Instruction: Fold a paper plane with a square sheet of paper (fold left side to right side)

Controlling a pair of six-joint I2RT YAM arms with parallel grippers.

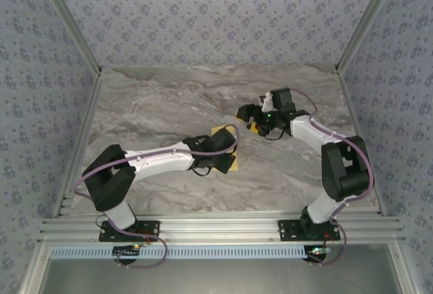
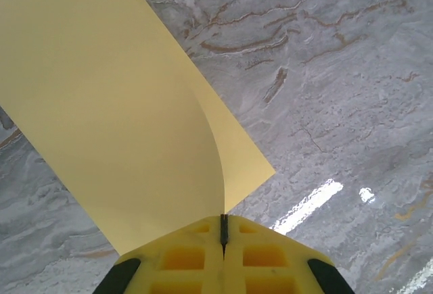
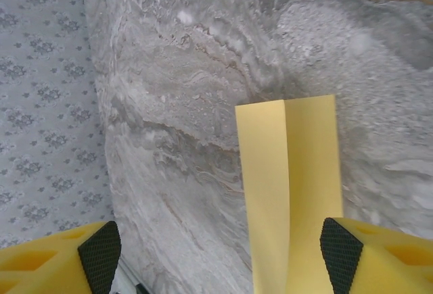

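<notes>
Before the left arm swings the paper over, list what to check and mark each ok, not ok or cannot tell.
1. Left fingers shut on the sheet: ok.
2. Gripped side lifted off the table and curling: ok.
3. Right fingers open: ok.
4. Right fingers apart from the sheet: cannot tell.
5. Sheet edges lined up for the fold: cannot tell.
</notes>
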